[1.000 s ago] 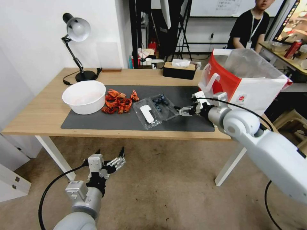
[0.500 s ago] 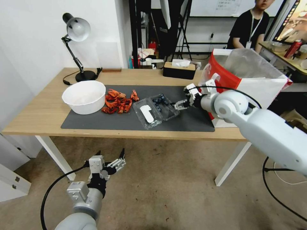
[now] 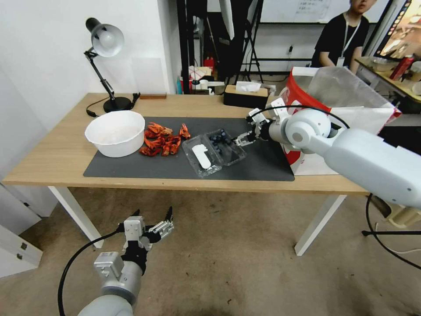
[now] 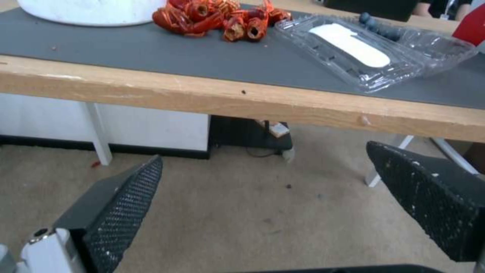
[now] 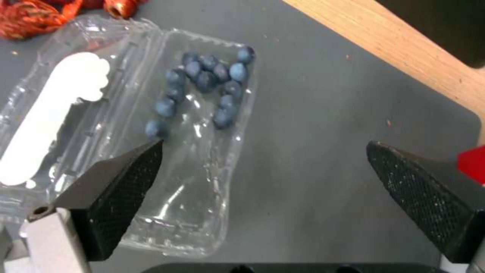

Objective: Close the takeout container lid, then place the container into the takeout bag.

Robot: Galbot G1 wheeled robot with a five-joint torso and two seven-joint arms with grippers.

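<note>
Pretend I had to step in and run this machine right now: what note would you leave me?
Right gripper: fingers open, holding nothing, above the mat at the bag-side edge of the takeout container.
Left gripper: fingers open, parked low in front of the table, idle.
Container: on the dark mat, open flat, blueberries in the tray half, lid with its white label lying beside it towards the bowl.
Takeout bag: standing open at the table's right end.
Done: nothing yet.
Left: fold the lid shut, then put the container in the bag.
</note>
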